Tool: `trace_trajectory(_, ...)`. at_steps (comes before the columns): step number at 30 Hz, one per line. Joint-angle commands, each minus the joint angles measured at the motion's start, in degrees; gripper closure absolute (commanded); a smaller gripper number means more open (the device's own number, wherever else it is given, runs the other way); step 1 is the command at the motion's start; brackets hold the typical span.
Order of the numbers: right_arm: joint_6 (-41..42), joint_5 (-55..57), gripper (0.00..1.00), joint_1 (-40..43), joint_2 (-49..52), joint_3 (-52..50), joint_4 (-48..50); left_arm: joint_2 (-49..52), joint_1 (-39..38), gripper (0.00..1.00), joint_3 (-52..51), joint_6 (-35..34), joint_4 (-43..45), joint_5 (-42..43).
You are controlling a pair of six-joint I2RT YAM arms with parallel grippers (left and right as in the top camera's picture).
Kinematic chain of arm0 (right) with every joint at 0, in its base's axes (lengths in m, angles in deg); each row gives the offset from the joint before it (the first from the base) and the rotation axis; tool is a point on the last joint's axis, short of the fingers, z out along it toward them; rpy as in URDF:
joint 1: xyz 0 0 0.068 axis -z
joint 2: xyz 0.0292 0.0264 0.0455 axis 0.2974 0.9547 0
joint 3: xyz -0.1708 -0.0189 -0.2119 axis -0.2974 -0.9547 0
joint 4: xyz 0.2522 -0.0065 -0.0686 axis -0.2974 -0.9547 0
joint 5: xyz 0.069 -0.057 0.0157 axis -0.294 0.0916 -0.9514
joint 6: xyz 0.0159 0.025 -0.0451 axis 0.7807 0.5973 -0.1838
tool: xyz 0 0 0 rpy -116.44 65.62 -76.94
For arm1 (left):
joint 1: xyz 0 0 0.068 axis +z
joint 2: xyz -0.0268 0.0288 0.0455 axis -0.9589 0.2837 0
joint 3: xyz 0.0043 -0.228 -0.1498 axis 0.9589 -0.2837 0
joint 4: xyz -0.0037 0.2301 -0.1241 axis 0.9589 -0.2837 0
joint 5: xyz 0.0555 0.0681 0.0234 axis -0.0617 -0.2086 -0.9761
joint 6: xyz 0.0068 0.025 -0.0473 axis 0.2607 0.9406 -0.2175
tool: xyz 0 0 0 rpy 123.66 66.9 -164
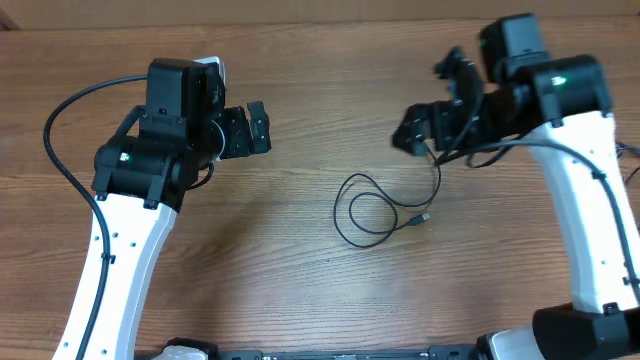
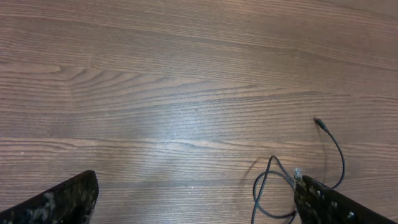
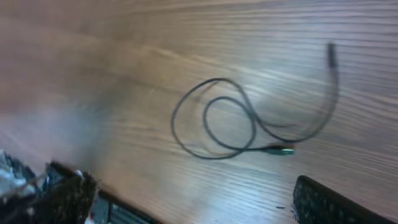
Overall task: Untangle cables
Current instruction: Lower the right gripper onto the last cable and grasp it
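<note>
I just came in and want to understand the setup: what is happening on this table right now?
Two robot arms are at work on a thin black cable, which lies in loose loops on the wooden table between them. Neither arm is holding it. The left gripper and the right gripper are both open and empty, and the right one is nearer to the cable. The cable is still looped over itself, so the untangling is not yet done.

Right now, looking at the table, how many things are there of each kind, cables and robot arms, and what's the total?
Thin black cables: 2
Robot arms: 2
Total: 4
</note>
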Motion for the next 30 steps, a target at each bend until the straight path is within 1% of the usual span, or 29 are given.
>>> trace_trajectory(1,8.31,8.76,0.0,-5.97,-1.01,-2.43,2.4,0.17,0.24,0.0,1.14,-0.5,0.09,-0.37)
trace_trajectory(3,12.74,13.57,0.0,-8.94,-1.01,-5.66,4.85,0.17,0.24,0.0,1.14,-0.5,0.07,-0.37)
trace_trajectory(4,13.73,14.05,0.0,-10.78,-1.01,-8.68,7.37,0.2,0.24,0.0,1.14,-0.5,0.07,-0.37)
trace_trajectory(8,14.71,10.23,0.0,-16.55,-1.01,-20.48,18.25,0.17,0.24,0.0,1.14,-0.5,0.09,-0.37)
trace_trajectory(12,16.46,9.77,0.0,-21.07,-1.01,-30.36,27.89,0.17,0.24,0.0,1.14,-0.5,0.09,-0.37)
trace_trajectory(15,16.81,9.77,0.0,-22.6,-1.01,-37.05,35.56,0.2,0.24,0.0,1.14,-0.5,0.09,-0.37)
trace_trajectory(18,16.81,9.75,0.0,-22.62,-0.98,-40.85,39.5,0.17,0.24,0.0,1.14,-0.5,0.07,-0.37)
trace_trajectory(22,16.76,9.7,0.0,-22.62,-0.98,-48.85,47.69,0.17,0.24,0.0,1.14,-0.5,0.09,-0.37)
trace_trajectory(23,15.39,7.74,0.03,-22.62,-0.98,-52.68,52.19,0.2,0.24,0.0,1.14,-0.5,0.07,-0.37)
trace_trajectory(24,13.88,6.27,0.04,-22.62,-0.98,-54.16,54.45,0.17,0.24,0.0,1.14,-0.5,0.07,-0.37)
trace_trajectory(27,11.78,5.88,0.04,-23.63,-0.98,-56.17,58.47,0.2,0.24,0.0,1.14,-0.5,0.09,-0.37)
trace_trajectory(30,10.4,5.86,0.04,-25.14,-0.87,-56.17,60.35,0.17,0.24,0.0,1.14,-0.5,0.07,-0.37)
